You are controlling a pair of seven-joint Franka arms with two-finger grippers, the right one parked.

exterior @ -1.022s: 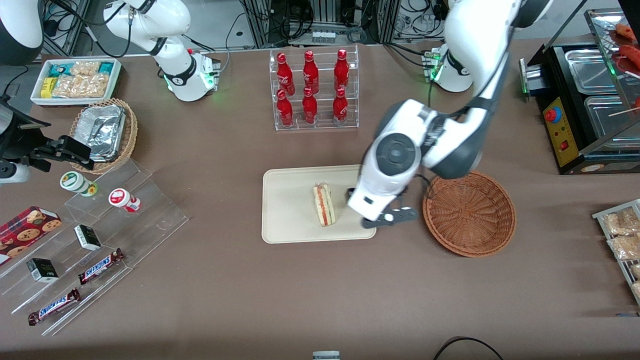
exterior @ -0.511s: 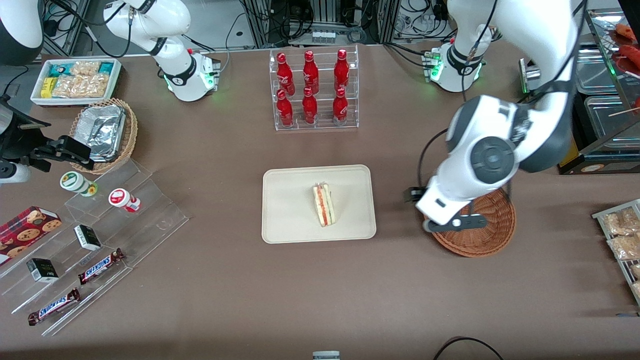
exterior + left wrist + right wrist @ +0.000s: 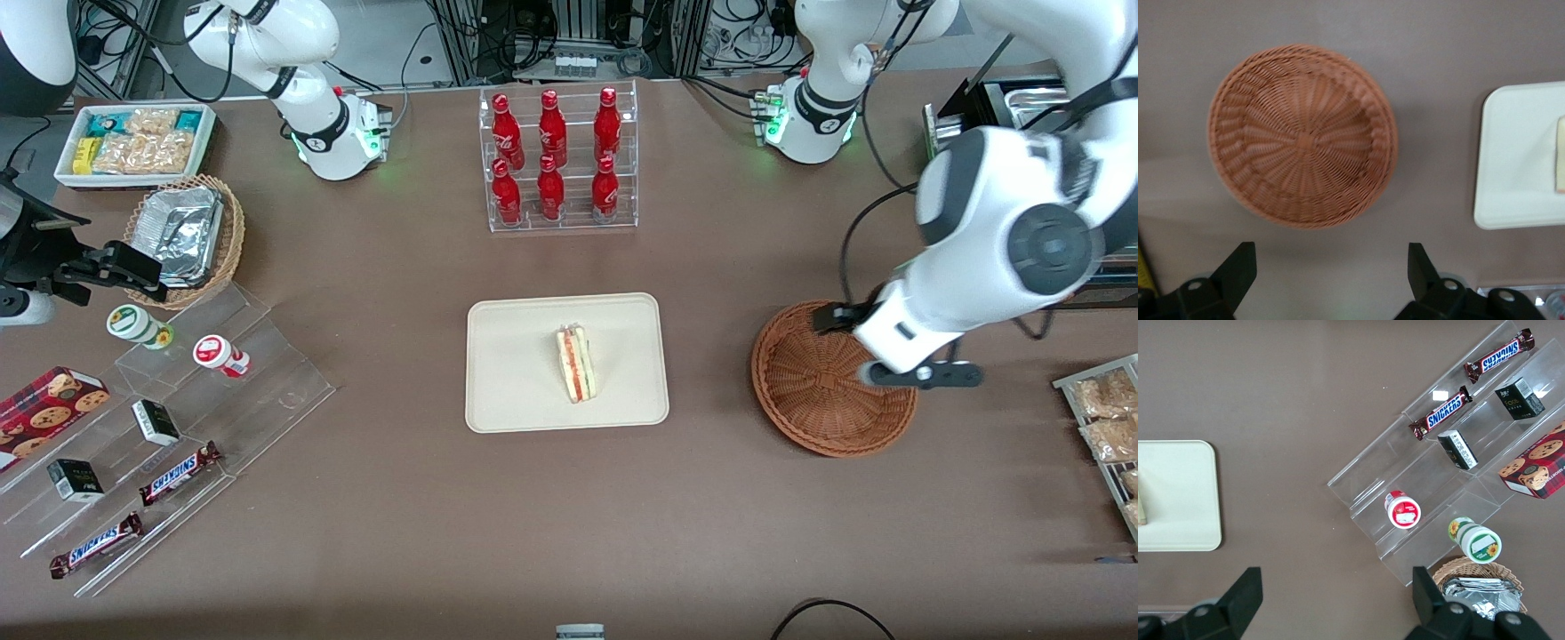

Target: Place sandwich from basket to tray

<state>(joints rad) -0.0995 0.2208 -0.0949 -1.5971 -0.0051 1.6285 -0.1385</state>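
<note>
Snack bin (image 3: 133,142), foil-container basket (image 3: 182,236), acrylic step display (image 3: 178,418) with chocolate bars, small boxes and two lidded cups: all toward the parked arm's end of the tabletop (image 3: 373,533), well apart from the tray. Stock, not part of the task.

Bottle rack (image 3: 558,160), six red bottles: farther from the front camera than the tray. Untouched.

Tray (image 3: 511,373): cream, rectangular, mid-tabletop. Bears the sandwich.

Sandwich (image 3: 576,363): lies near the middle of the tray, cut edge with its red and green layers facing up. In the left wrist view only a sliver of it (image 3: 1559,153) shows on the tray (image 3: 1515,157). Judged delivered; placement looks settled, clear of the rim.

Basket (image 3: 813,391): reddish-brown wicker, beside the tray toward the working arm's end. Empty, as the left wrist view (image 3: 1301,137) confirms; its single item is out.

End effector (image 3: 920,373): above the basket's rim on the side away from the tray, raised off the tabletop. Fingers (image 3: 1238,267) spread wide, holding nothing.

Change: one second ago the end effector stood at the tray's edge beside the sandwich; half a second ago over the basket's near rim; now it has passed across the basket and risen. Sandwich, tray and basket unmoved throughout. Judged a retreat after release.
</note>
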